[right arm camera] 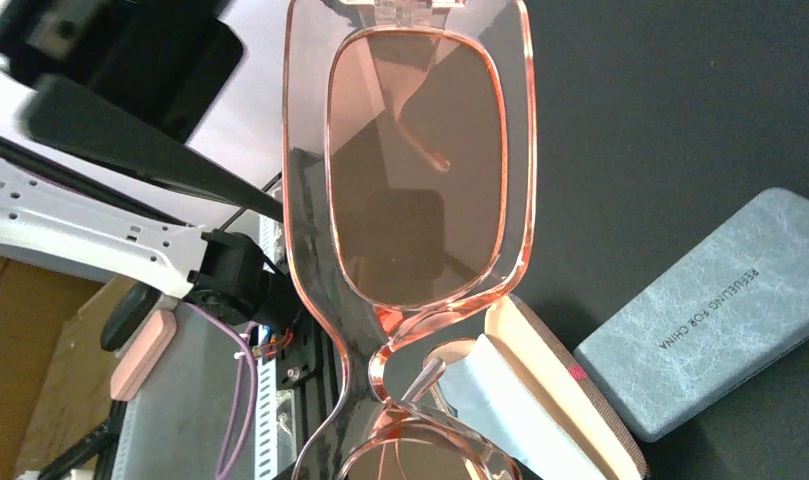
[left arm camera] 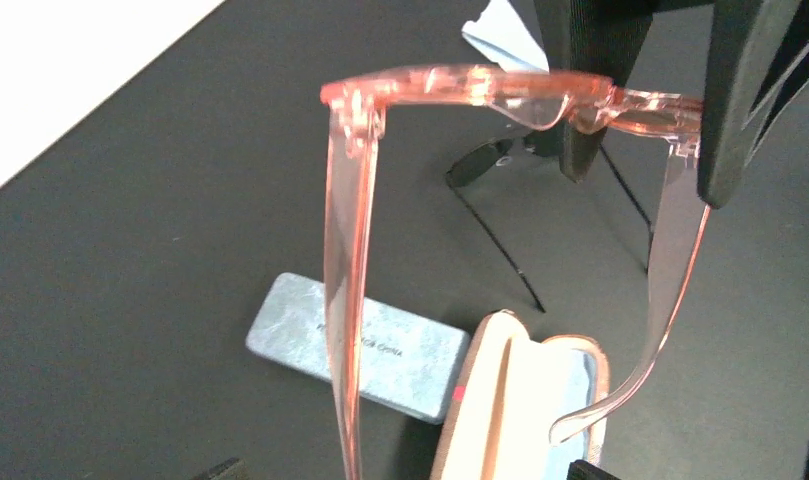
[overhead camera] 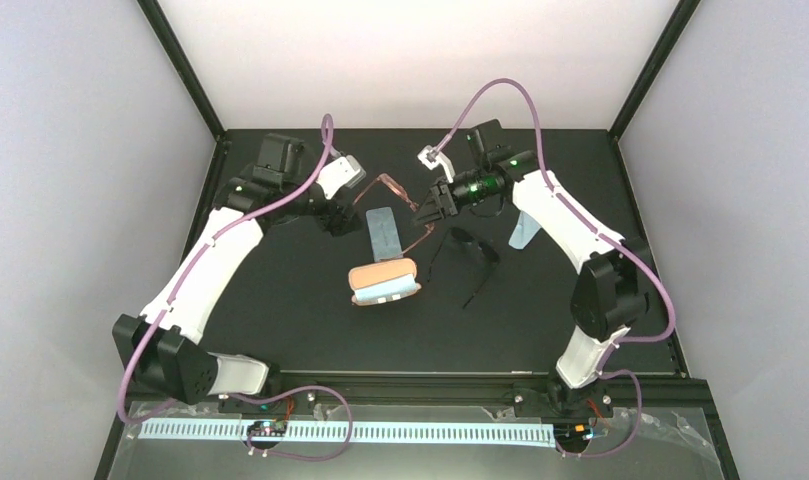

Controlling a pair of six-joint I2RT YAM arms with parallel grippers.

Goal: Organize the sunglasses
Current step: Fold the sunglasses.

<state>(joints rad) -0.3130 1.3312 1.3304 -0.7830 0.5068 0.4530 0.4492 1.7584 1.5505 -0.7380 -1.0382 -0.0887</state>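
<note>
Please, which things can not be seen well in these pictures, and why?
- Right wrist view: the reddish sunglasses fill the picture; the bottom edge cuts off their lower lens.
- Left wrist view: the right gripper partly hides the black sunglasses.
- Left wrist view: the bottom edge cuts off the tan case and all but the fingertips of the left gripper.

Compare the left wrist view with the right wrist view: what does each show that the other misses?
Left wrist only: black-framed dark-lens sunglasses on the black table and a loose light blue cloth. Right wrist only: a brown tinted lens face-on and the white left arm. Both: the translucent reddish-pink sunglasses held up, the blue-grey oblong case, the open tan case.
</note>
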